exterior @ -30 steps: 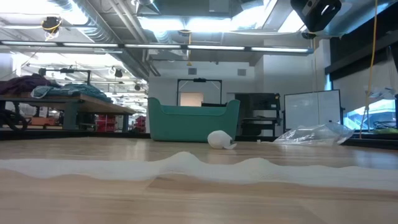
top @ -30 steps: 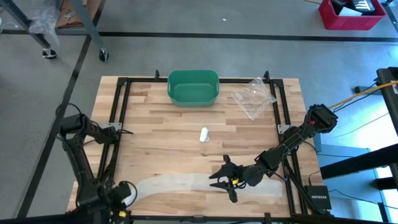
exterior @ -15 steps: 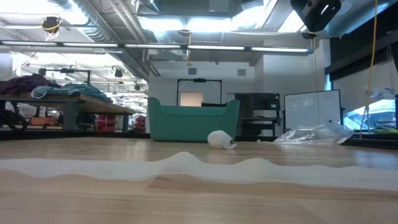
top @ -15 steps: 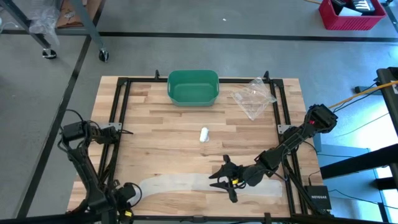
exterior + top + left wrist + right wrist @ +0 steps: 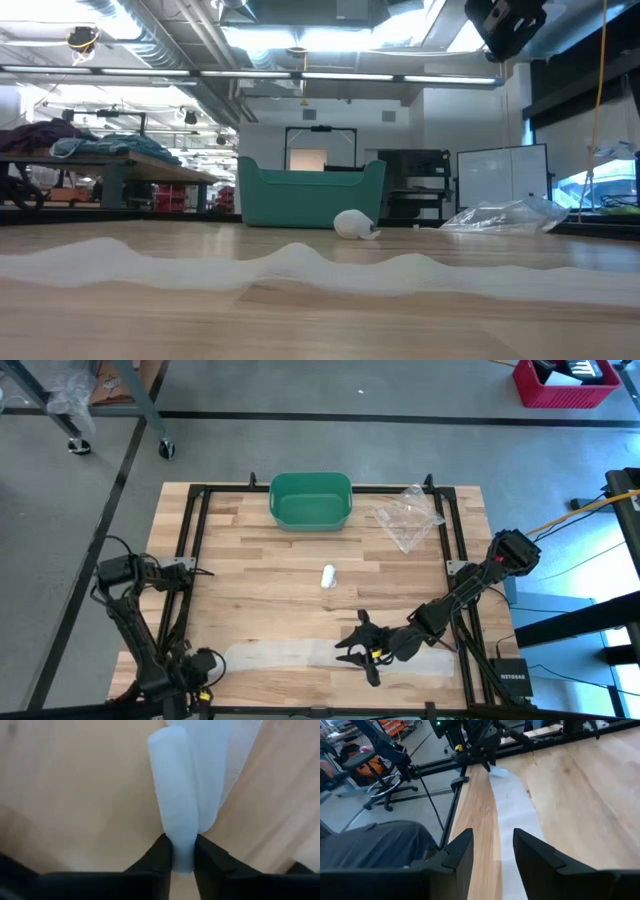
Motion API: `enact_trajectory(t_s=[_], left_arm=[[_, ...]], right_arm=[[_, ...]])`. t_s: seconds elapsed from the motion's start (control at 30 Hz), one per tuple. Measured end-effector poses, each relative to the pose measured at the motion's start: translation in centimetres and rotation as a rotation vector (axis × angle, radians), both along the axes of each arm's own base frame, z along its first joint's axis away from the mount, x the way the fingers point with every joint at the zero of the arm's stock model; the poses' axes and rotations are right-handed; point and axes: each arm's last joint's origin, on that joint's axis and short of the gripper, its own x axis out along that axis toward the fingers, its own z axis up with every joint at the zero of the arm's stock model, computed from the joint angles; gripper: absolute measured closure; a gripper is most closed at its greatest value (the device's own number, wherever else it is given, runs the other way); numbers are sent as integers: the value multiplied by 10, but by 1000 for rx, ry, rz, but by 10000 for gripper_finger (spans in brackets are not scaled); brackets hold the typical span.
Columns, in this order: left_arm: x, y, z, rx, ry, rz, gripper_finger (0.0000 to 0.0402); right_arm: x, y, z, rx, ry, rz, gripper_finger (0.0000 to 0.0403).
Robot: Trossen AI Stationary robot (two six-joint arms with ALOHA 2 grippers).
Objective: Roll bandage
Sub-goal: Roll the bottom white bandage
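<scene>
A long white bandage strip (image 5: 330,654) lies along the table's near edge and shows as a wavy band (image 5: 300,265) in the low view. My left gripper (image 5: 207,664) is at its left end, shut on it. My right gripper (image 5: 362,652) stands open over the strip's right part (image 5: 512,820), one finger on either side of the strip's near edge. A small rolled bandage (image 5: 328,575) lies on its side at mid-table. My left gripper pinches the strip's left end, a thick doubled or rolled-over lip (image 5: 176,837), between its two fingers. The fingers come nearly straight down onto the strip. The rest of the strip trails away on the wood. My right gripper does not touch the strip.
A green bin (image 5: 311,500) stands at the far edge, with a crumpled clear plastic bag (image 5: 408,516) to its right. Black frame rails (image 5: 190,560) run along the table's left and right sides. Bare wood lies between the strip and the small roll.
My left gripper has shut on the strip's left end. The strip's left part has bulged up into a low hump, while its right part stays flat under my still right gripper.
</scene>
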Motion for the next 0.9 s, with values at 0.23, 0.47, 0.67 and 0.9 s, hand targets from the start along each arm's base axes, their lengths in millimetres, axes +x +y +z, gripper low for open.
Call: enact_trajectory(t_s=[0.23, 0.47, 0.67, 0.9], left_arm=[[9, -4, 40, 86, 22, -53, 382], [38, -3, 107, 226, -118, -156, 374], [68, 11, 140, 393, -263, -283, 372], [109, 42, 145, 551, -193, -408, 368]], right_arm=[[-2, -2, 15, -29, -82, 9, 261], [3, -6, 24, -40, -166, -9, 261], [15, -23, 31, -33, -229, -56, 261], [30, -44, 41, 0, -304, -13, 261]])
